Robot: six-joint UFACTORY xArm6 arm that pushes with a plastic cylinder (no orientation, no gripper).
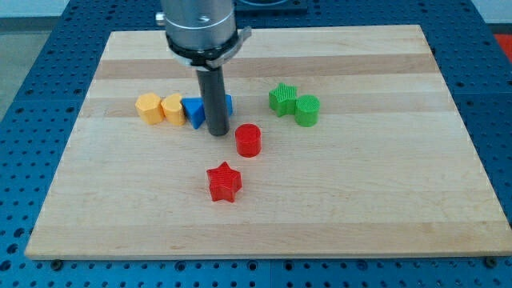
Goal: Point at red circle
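**Nearly there: my tip beside the red circle**

Right now my tip (218,131) rests on the tabletop (384,200), just at 10 o'clock of the red circle (248,140), near but apart. No pincer is fitted, so there is no grip to report. Behind the rod lie two blue blocks (193,110). A red star (224,182) sits at 7 o'clock of the circle.

Pale wooden board (376,200) (smooth, grain showing), matt ribbed red circle (248,140), probably plastic, dark matt rod (216,100)
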